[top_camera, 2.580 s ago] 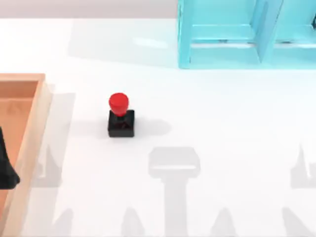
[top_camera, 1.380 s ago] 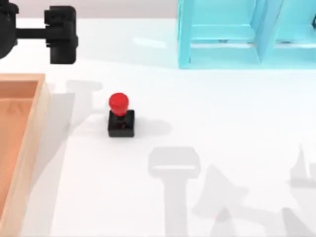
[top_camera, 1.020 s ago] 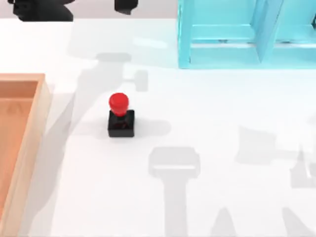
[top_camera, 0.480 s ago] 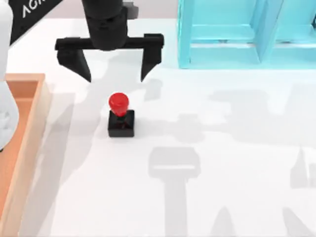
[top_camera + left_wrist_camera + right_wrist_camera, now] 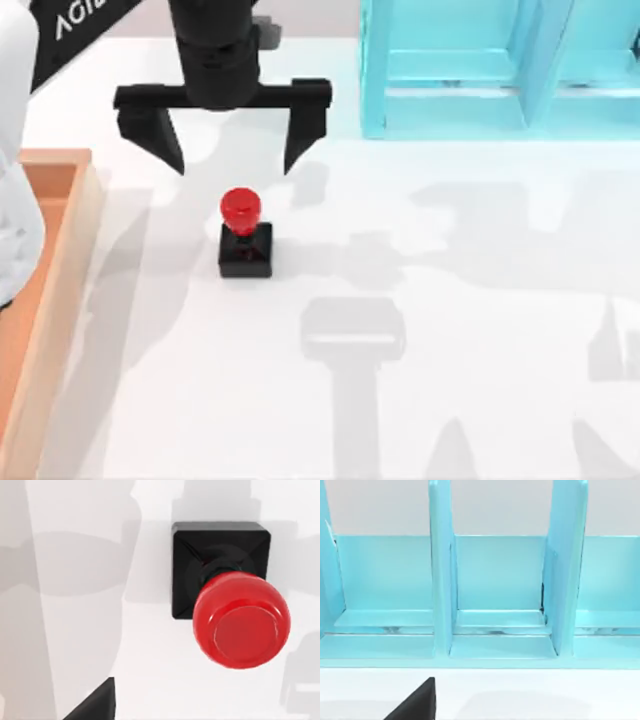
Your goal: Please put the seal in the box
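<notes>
- The seal [image 5: 244,236] is seen standing upright on the white table [image 5: 450,300], left of the middle in the top view, its red knob above a black square base.
- The left gripper [image 5: 229,150] is held over the table just behind the seal, with its two black fingers [image 5: 300,135] spread wide apart and nothing between them; the fingertips are apart from the knob.
- The upper part of the left arm is cut off by the top edge of the top view, and a white arm segment [image 5: 15,180] is cut off at the left edge, where it covers part of the box.
- The box [image 5: 62,300] is seen at the table's left edge, well apart from the seal; only its right rim and a strip of orange-brown inside are shown, the rest being out of frame.
- In the left wrist view the seal [image 5: 235,615] is seen from above, the knob hiding part of the base; a black finger [image 5: 97,705] is cropped at the frame's edge.
- A translucent cyan shelf frame [image 5: 500,70] is placed at the table's far right, cut off by the top and right edges.
- In the right wrist view the shelf frame [image 5: 495,590] is faced, and one black finger [image 5: 417,702] of the right gripper is cropped by the edge; whether those fingers are open or closed cannot be told.
</notes>
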Robot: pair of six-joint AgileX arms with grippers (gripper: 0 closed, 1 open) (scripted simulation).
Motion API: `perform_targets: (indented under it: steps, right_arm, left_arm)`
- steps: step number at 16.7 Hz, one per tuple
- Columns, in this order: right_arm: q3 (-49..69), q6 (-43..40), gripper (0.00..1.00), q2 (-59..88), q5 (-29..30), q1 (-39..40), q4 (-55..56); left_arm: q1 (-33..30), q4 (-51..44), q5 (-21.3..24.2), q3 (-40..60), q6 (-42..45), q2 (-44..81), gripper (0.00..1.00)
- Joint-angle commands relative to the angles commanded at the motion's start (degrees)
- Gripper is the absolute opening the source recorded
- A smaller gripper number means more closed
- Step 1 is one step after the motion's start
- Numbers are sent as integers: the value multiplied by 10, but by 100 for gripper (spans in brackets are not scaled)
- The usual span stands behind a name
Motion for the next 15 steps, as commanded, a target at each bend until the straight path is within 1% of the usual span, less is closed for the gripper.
perform_targets:
  steps: [2,8,10,14,15]
  right_arm:
    - [0,0,100,0,0,0,0]
    - [0,0,100,0,0,0,0]
    - [0,0,100,0,0,0,0]
    - [0,0,100,0,0,0,0]
    - [0,0,100,0,0,0,0]
  left_arm:
    - [0,33,0,-33,1,-1,100]
    - [-1,194,0,-192,0,1,100]
    - [-1,215,0,-212,0,2,100]
    - [-1,216,0,-214,0,3,100]
    - [-1,216,0,-214,0,3,92]
